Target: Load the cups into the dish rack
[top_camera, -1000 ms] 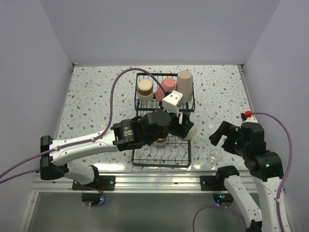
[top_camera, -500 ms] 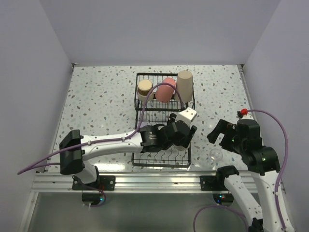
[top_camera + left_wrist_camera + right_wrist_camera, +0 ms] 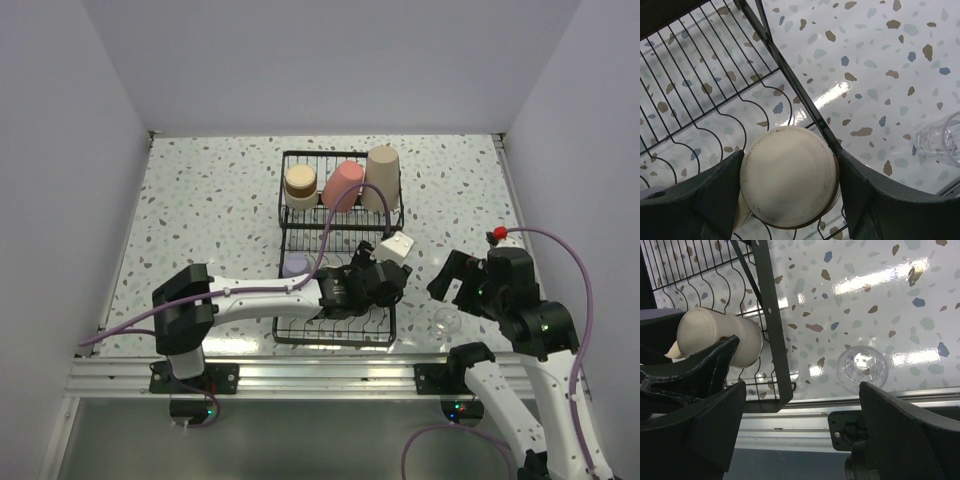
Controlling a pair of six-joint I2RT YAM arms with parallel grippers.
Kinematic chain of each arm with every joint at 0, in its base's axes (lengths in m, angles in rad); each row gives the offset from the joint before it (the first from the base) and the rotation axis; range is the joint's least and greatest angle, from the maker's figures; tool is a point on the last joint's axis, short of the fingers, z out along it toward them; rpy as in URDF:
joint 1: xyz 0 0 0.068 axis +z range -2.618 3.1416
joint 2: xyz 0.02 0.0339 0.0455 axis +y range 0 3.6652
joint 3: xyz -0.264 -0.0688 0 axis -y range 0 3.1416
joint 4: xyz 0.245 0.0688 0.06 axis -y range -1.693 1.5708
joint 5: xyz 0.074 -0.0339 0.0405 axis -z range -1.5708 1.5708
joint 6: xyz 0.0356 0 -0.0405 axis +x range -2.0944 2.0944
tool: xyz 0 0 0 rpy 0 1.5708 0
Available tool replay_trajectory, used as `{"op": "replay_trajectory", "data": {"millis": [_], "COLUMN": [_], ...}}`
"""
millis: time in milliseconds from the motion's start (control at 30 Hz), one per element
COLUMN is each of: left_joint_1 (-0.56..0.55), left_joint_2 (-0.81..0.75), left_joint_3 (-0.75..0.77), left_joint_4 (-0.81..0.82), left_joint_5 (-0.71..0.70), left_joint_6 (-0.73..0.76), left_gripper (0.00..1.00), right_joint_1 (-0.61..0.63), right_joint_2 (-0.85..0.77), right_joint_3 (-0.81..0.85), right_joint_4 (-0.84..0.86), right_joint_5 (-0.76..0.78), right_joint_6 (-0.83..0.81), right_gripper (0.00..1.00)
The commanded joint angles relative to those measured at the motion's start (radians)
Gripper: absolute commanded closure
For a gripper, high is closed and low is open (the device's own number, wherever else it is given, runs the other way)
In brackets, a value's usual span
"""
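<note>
Pinching short cream-tan cup (image 3: 787, 172) in left hand (image 3: 790, 190) over near low section of black wire dish rack (image 3: 773, 315), by its right rim, to seat it; hovering spread right hand (image 3: 800, 425) over tiny clear glass (image 3: 861, 368) on speckled counter (image 3: 865, 290), likely next.

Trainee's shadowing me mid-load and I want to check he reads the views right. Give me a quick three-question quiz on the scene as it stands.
1. True or false: the glass is in the rack.
2. What does the left tool hold? A) a spoon B) a cream cup C) nothing
3. How many cups stand in the raised basket?

Key:
1. False. It stands on the table, to the right of the rack.
2. B.
3. Three: tan cup, pink cup, beige cup.
</note>
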Motion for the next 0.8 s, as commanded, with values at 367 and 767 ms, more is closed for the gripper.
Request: {"op": "replay_trajectory", "data": {"millis": [367,767], "left_joint_1": [-0.003,0.003], "left_joint_2": [-0.018,-0.008], "left_joint_3": [-0.138,-0.177], "left_joint_4": [0.314,0.388], "left_joint_5": [-0.149,-0.175], "left_joint_6": [0.068,0.056], "left_gripper": [1.00,0.95], "right_joint_1": [0.020,0.024], "right_joint_2": [0.036,0.055], "right_joint_3": [0.003,-0.005], "right_joint_4": [0.007,0.018], "right_joint_5": [0.002,-0.003], "right_joint_6": [-0.030,-0.036], "right_gripper": [0.02,0.02]}}
